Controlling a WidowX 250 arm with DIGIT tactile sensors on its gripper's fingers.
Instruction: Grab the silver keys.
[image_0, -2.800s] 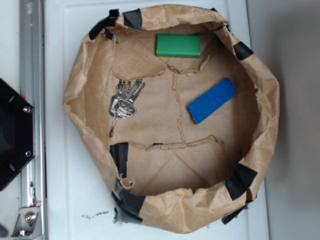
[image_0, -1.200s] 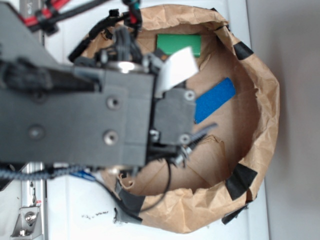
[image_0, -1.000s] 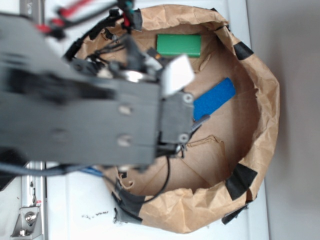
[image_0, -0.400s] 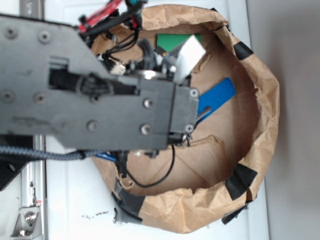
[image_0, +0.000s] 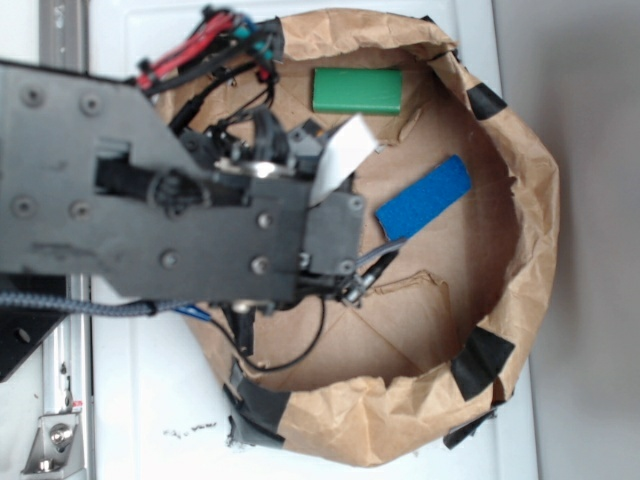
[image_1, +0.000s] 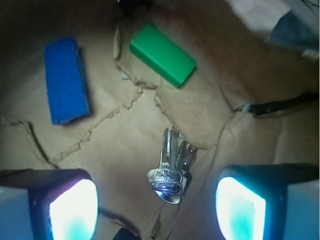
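Wrist view, shiny silver keys (image_1: 171, 170) fanned on a ring (thin pin dangling), claw (image_1: 157, 210) spread

Exterior view is evenly bright; wrist view is dim beyond the silver keys (image_1: 171, 170), its fingertips (image_1: 75, 210) glaring (overexposed, blurred).

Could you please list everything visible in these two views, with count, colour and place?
silver keys: one bunch, shiny silver, on the paper floor between the two fingertips in the wrist view; hidden under the arm in the exterior view.
green block: one, green, at the top of the paper bowl.
blue block: one, blue, right of the centre of the bowl.
paper bowl: one, brown paper with black tape patches, on the white surface.
white surface: one, white, under the bowl.
gripper: one, black with glowing pale pads, open, above the keys and apart from them.
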